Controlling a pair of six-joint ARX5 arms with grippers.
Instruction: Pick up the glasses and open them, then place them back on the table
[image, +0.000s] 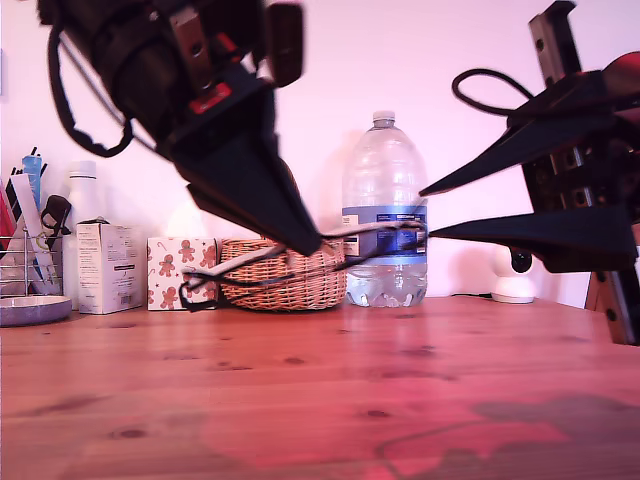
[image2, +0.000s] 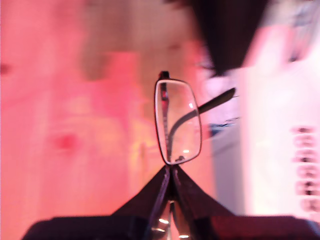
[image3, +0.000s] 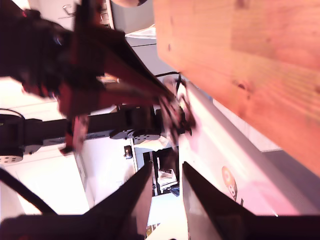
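Pinching the glasses (image2: 177, 122) by the frame in first hand (image2: 171, 172), lifted clear above the desk (image: 320, 390) so the arms can swing out; holding second hand (image: 425, 212) spread beside a temple tip, probably readying to unfold it.

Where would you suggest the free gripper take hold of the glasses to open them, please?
Probably the temple arm tip, approached from the exterior view's right. My first gripper is shut on the glasses at the frame, and the temple arm juts toward my open second gripper, clear of anything.
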